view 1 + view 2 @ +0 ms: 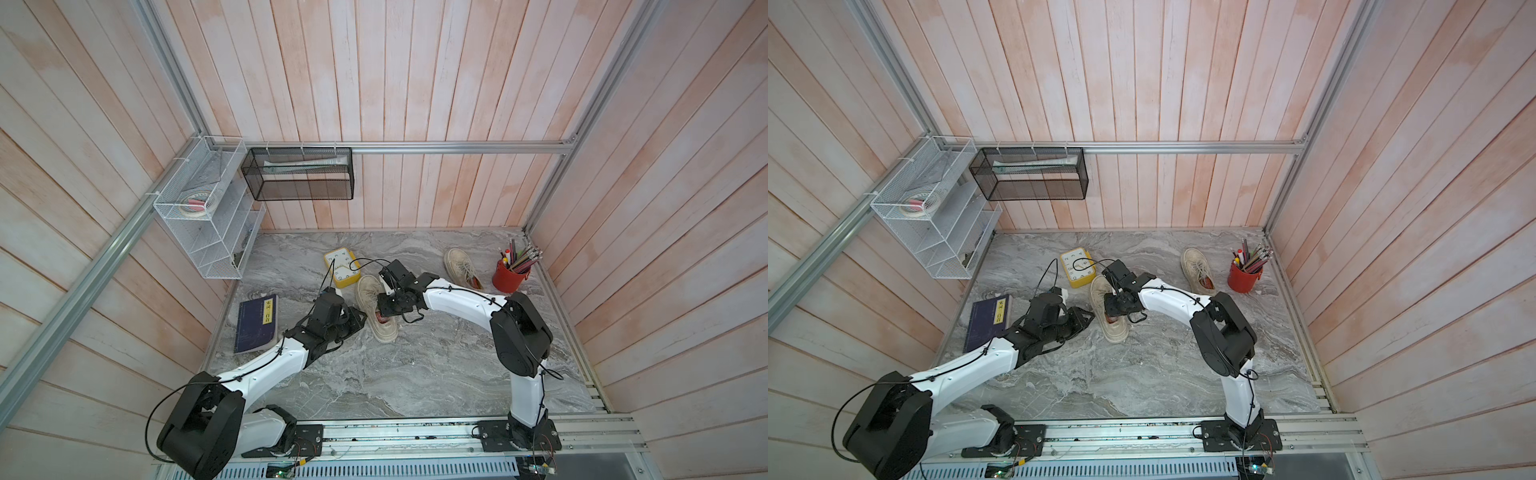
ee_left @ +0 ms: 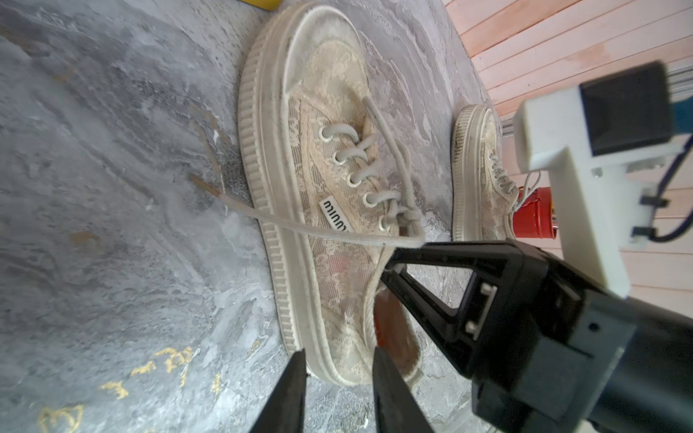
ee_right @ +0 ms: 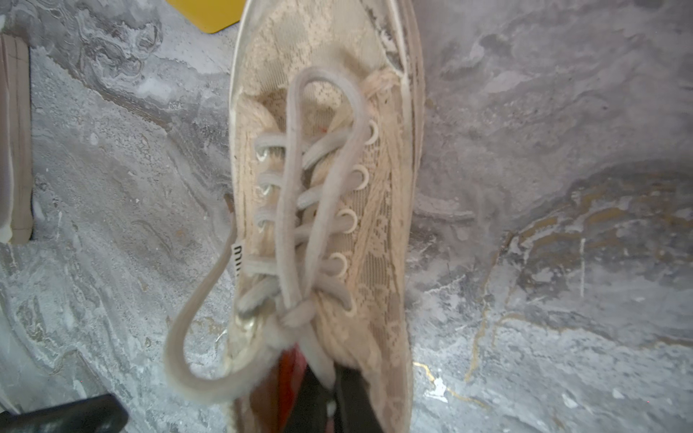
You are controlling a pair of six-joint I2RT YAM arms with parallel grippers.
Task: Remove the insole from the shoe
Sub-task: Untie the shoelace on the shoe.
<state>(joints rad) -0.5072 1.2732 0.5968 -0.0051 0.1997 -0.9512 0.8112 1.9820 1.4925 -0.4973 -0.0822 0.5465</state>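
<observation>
Grey marbled tabletop (image 1: 415, 374), enclosed by pale pink plank walls, as seen in both top views. Two white-and-black arms reach in from the near rail, the left arm (image 1: 266, 365) and the right arm (image 1: 457, 300), and meet at mid-tabletop. A white wire rack (image 1: 208, 220) and a black mesh basket (image 1: 299, 178) hang at the far-left corner. A dark blue rectangular book (image 1: 256, 324) lies flat just beside the left arm.

The beige lace-fabric platform sneaker (image 2: 330, 180) stands on its ribbed sole between the two claws. Its toe is just beside the yellow square clock (image 1: 341, 267) and its heel points toward the rail. The matching second sneaker (image 1: 461, 268) stands well apart, near the red cylindrical pencil cup (image 1: 509, 277).

Left claw (image 2: 339, 356): jaws parted part-way, in the air beside the sneaker's left side; nothing is between them.

Right claw (image 2: 390, 267): jaws closed tip to tip at the sneaker's mouth, behind the lace knot. A pale scrap sits between them; what it is cannot be told.

The reddish-brown insole (image 2: 392, 333) lies inside the sneaker, visible at the heel opening. A loose grey lace end (image 2: 262, 217) trails over the sole onto the tabletop.
</observation>
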